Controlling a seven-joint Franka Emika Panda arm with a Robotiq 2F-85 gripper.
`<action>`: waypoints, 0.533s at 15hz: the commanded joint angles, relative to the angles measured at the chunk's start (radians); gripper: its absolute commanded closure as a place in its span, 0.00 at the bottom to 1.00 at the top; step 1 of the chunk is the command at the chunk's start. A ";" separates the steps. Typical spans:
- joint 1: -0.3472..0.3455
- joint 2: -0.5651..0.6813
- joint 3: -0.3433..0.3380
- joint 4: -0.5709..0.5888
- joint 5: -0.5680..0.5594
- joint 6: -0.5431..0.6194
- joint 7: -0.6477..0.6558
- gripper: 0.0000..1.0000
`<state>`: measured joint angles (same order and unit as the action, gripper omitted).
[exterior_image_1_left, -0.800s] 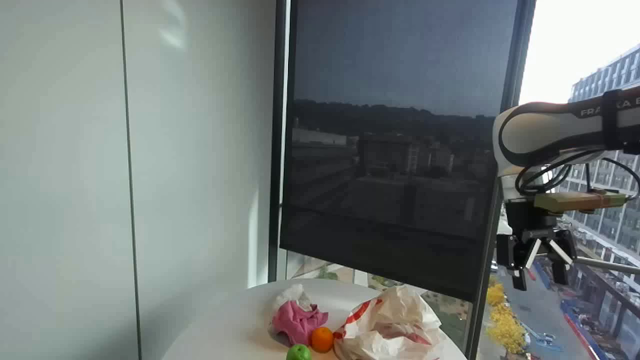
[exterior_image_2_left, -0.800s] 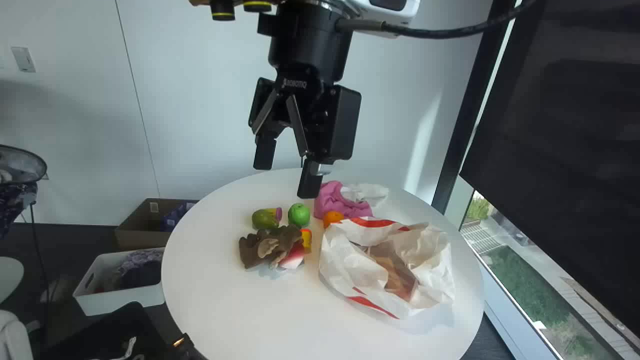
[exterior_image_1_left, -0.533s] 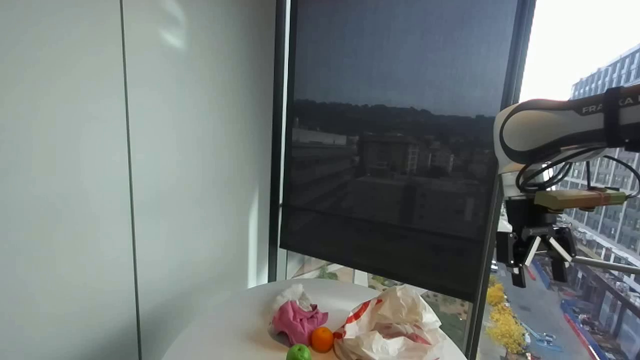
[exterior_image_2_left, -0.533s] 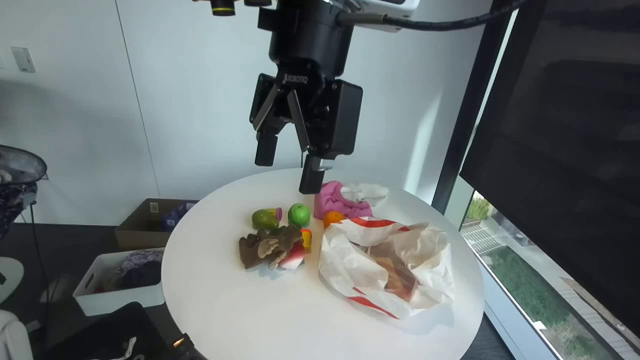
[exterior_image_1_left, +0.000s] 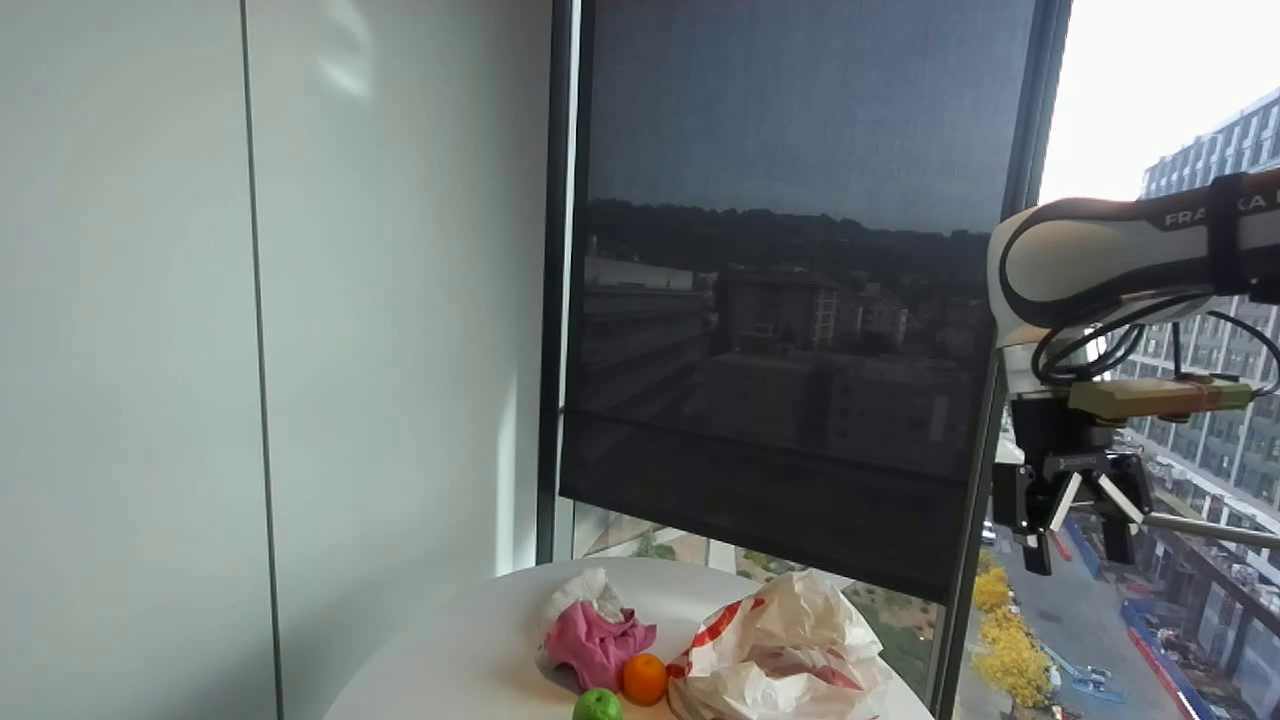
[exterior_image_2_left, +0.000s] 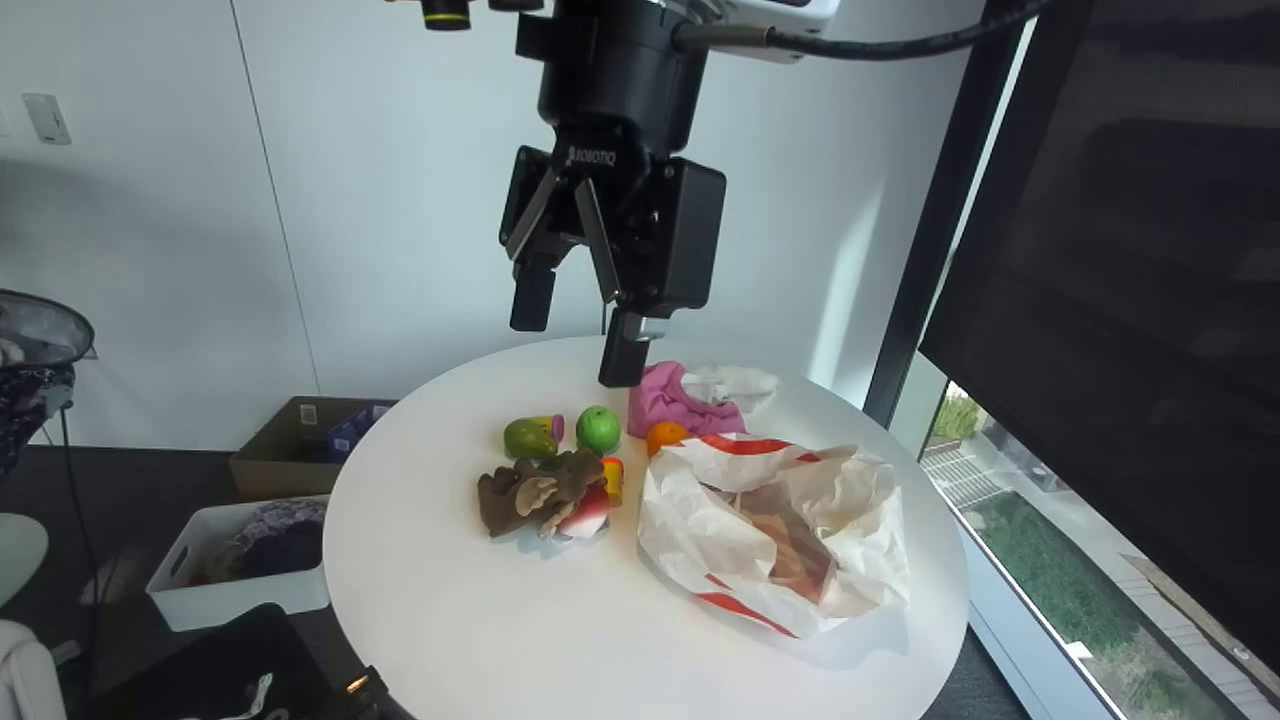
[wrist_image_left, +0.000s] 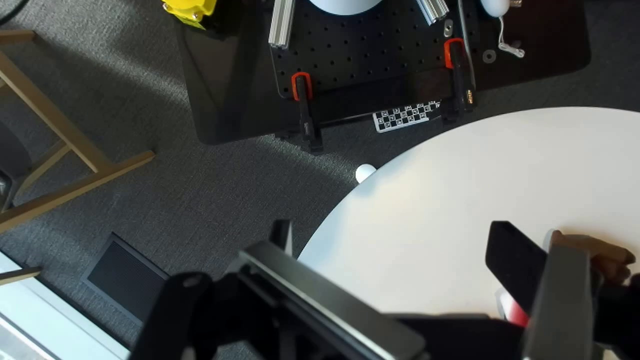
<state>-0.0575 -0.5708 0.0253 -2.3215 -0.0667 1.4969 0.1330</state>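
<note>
My gripper (exterior_image_2_left: 574, 350) hangs above the round white table (exterior_image_2_left: 470, 620), jaws wide apart with nothing between them. In the wrist view the bare table top shows between the fingertips of the gripper (wrist_image_left: 391, 232). In an exterior view, a brown crumpled thing (exterior_image_2_left: 535, 495), a red-and-white piece (exterior_image_2_left: 585, 515), a small yellow-and-red item (exterior_image_2_left: 613, 480), a dark green fruit (exterior_image_2_left: 528, 438) and a green apple (exterior_image_2_left: 598, 430) lie on the table. An orange (exterior_image_1_left: 645, 679) touches or nearly touches the white paper bag (exterior_image_1_left: 785, 650) with red stripes. A pink cloth (exterior_image_1_left: 597, 645) lies behind the orange.
White crumpled material (exterior_image_2_left: 735, 385) lies beside the pink cloth. A window with a dark blind (exterior_image_2_left: 1120, 250) stands close to the table's side. On the floor are a white bin (exterior_image_2_left: 240, 590) and a brown box (exterior_image_2_left: 295, 450). Clamps (wrist_image_left: 305, 107) hold a black perforated plate near the table edge.
The gripper has risen very slightly between the earliest frames and the half-second-old ones, then stayed put. Its jaws have kept their width. Nothing on the table has moved.
</note>
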 joint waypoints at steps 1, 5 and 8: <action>0.006 0.001 -0.005 0.002 -0.002 -0.002 0.002 0.00; 0.028 0.044 0.015 -0.079 -0.020 0.084 -0.012 0.00; 0.086 0.094 0.055 -0.177 0.006 0.231 -0.019 0.00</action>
<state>-0.0220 -0.5172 0.0414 -2.4231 -0.0695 1.6078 0.1248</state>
